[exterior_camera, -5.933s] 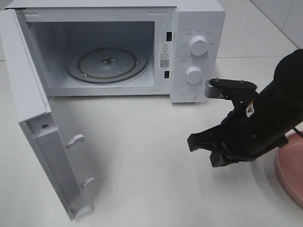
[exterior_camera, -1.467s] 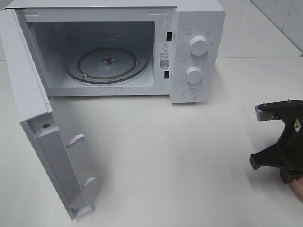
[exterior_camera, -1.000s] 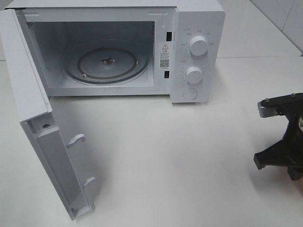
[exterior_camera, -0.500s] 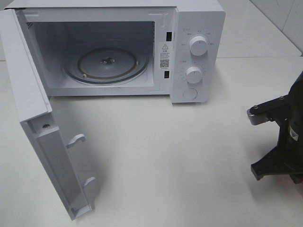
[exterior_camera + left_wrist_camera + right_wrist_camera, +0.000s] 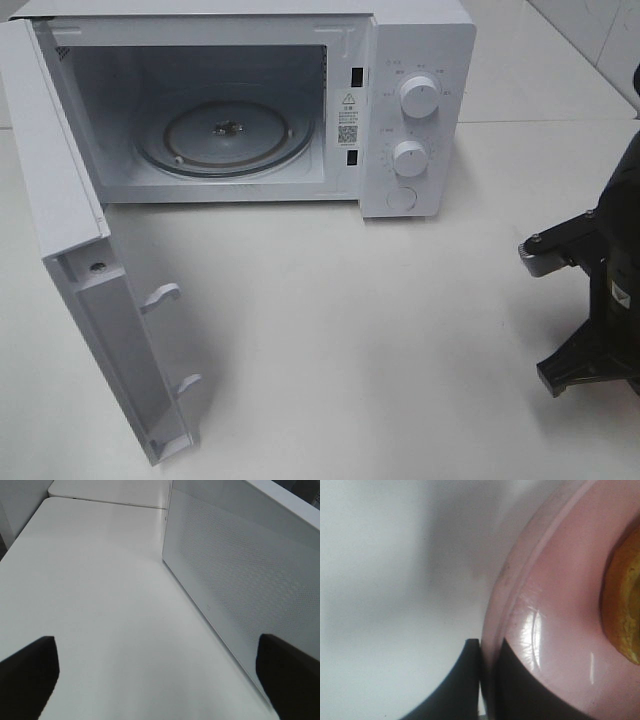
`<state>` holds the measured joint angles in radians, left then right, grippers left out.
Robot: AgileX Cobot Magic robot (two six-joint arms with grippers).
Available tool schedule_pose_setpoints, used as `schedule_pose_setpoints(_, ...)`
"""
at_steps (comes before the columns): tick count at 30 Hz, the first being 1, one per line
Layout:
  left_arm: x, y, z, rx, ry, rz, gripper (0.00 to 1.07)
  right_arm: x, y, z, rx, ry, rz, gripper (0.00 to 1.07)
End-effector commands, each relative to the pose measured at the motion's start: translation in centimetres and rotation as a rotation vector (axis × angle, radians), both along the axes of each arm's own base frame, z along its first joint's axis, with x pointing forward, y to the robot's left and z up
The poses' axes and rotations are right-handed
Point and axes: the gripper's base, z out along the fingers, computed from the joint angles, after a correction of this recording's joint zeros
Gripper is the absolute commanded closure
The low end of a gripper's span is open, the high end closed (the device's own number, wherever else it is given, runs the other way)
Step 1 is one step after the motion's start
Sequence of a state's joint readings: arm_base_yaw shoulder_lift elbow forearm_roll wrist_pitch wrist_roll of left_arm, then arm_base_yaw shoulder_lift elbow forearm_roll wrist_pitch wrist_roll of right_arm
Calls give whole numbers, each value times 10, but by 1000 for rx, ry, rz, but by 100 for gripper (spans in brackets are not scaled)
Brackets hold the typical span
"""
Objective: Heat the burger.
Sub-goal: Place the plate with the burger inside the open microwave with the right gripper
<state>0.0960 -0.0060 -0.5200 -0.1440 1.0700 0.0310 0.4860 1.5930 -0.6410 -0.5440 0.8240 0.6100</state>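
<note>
Plate (image 5: 555,605) rim pinched, burger (image 5: 626,605) aboard
Right gripper (image 5: 487,652) clamps the plate off to the microwave's (image 5: 420,60) right; left gripper (image 5: 160,680) gapes wide beside its door (image 5: 240,580).

White tabletop (image 5: 400,330) w/ soft even light; white tiles (image 5: 600,40) behind its far-right edge.

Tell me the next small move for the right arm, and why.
Probably a small, level lift of the pink plate off the table. The right gripper has its fingers shut on the plate's rim, the burger sits on the plate, and the microwave stands with its door open and its turntable empty, ready to receive it.
</note>
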Motion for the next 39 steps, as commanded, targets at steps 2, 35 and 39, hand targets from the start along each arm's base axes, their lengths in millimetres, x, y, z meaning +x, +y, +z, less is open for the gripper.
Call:
schedule_pose_setpoints(2, -2, -1, -1, -5, -13, 3, 7, -3, 1, 12, -71, -35, 53, 107)
schedule_pose_setpoints(35, -2, -1, -1, -5, -13, 3, 7, -33, -5, 68, 1, -131, 142, 107)
schedule_pose_setpoints(39, -2, -1, -1, -5, -13, 3, 7, -39, 4, 72, -5, -133, 233, 107)
